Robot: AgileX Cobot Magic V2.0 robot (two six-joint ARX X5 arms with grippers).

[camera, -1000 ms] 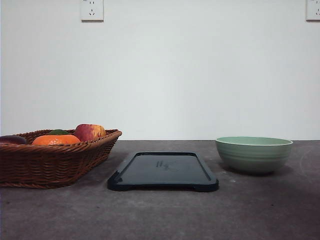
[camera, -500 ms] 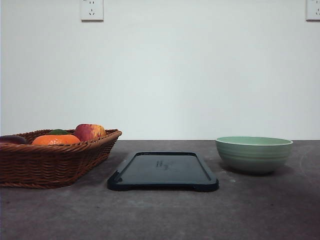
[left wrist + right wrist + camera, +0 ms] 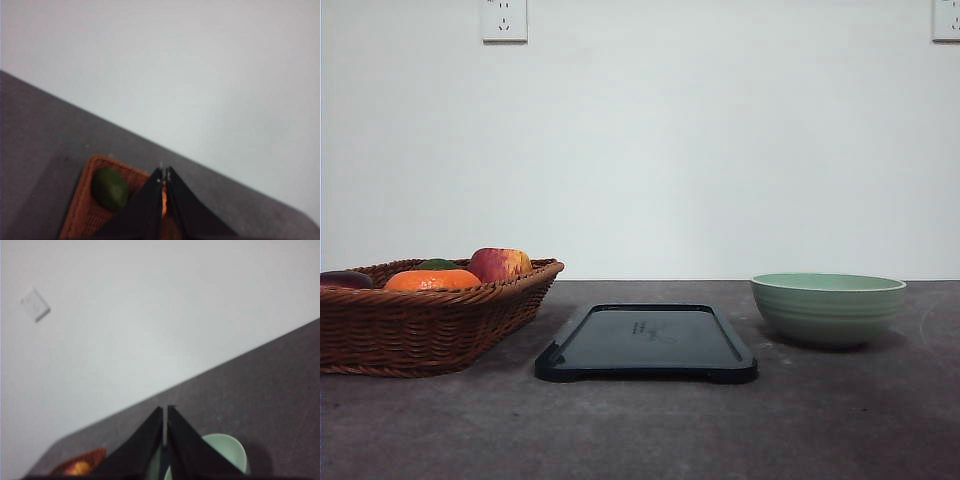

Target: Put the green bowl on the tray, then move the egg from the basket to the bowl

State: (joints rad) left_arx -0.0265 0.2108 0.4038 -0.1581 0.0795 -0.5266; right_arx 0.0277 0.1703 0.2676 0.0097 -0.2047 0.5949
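The green bowl point(image 3: 828, 308) sits on the dark table point(image 3: 640, 430), off to the right. It stands upright and it is not on the tray point(image 3: 646, 342). The tray lies flat in the middle of the table, just beside the bowl but not touching it. The basket point(image 3: 425, 325) is on the left, near the tray and apart from it. In the basket there is an orange point(image 3: 431, 280), a red and yellow apple point(image 3: 500, 264), and a dark green fruit point(image 3: 437, 264) behind the orange. A dark thing peeks out at the far left edge of the basket, too small to tell what it is. No egg can be made out among the fruit. A white wall point(image 3: 640, 150) stands behind the table, with a socket point(image 3: 504, 19) high up. From the left wrist camera, the left gripper point(image 3: 164, 173) has its two black fingers pressed tip to tip, holding nothing, and the basket with the green fruit lies below it. From the right wrist camera, the right gripper point(image 3: 165, 412) is pinched closed too, with nothing in it, and the bowl lies below it.
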